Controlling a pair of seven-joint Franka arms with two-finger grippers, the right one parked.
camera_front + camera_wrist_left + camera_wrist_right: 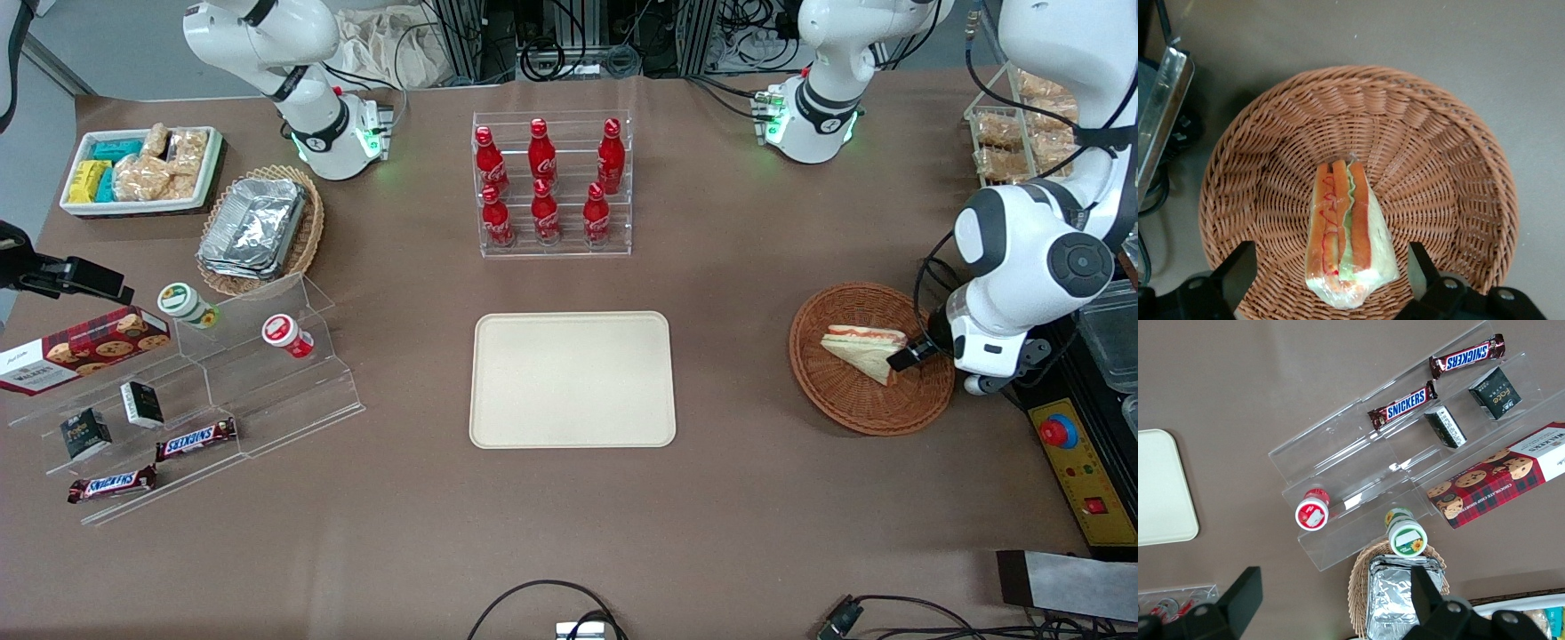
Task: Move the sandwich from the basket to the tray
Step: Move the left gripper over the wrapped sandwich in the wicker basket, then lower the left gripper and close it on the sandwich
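Sandwich (1346, 233) lies in basket (1438, 133), tool (1331, 280) spread wide still above it, tray (573, 380) bare.

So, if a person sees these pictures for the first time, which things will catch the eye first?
Probably the gripper, open over the round basket at the working arm's end of the table, its fingers still higher than the sandwich. Next, the bare cream tray at the table's middle, and the red bottles in their clear rack above it.
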